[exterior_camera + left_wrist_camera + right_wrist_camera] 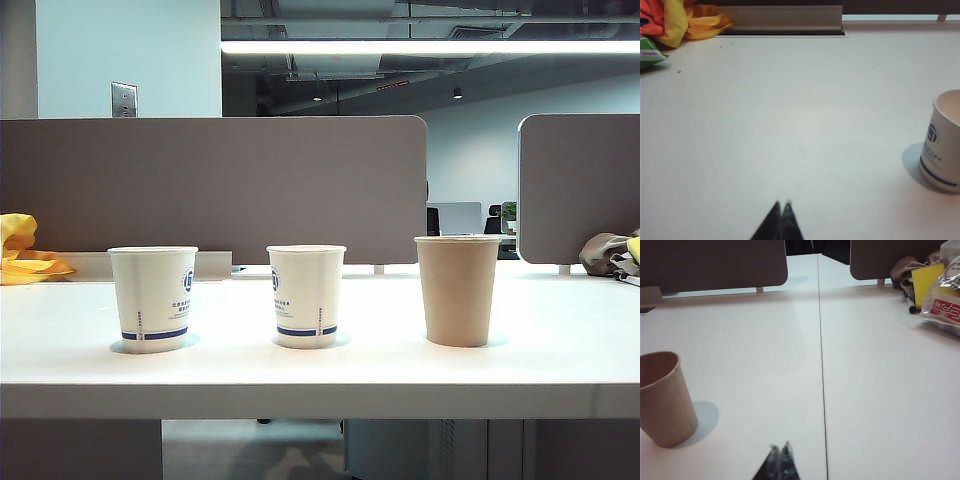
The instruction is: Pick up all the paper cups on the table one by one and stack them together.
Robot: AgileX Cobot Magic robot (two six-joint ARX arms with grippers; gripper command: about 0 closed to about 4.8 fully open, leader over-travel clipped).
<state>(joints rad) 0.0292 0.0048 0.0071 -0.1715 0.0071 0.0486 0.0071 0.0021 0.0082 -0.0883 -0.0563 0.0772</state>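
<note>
Three paper cups stand upright in a row on the white table (560, 350). On the left is a white cup with a blue band (153, 298); a second white one (306, 295) stands in the middle and a plain brown one (457, 290) on the right. No arm shows in the exterior view. My left gripper (782, 204) is shut and empty above bare table, with a white cup (943, 142) well off to its side. My right gripper (780, 446) is shut and empty too, and the brown cup (664, 399) stands apart from it.
Grey partition panels (215, 185) run along the back of the table. Yellow and orange cloth (20, 255) lies at the far left with a green packet (649, 54) beside it. Bags, a yellow pad (926, 282) and a marker (910, 303) sit at the far right.
</note>
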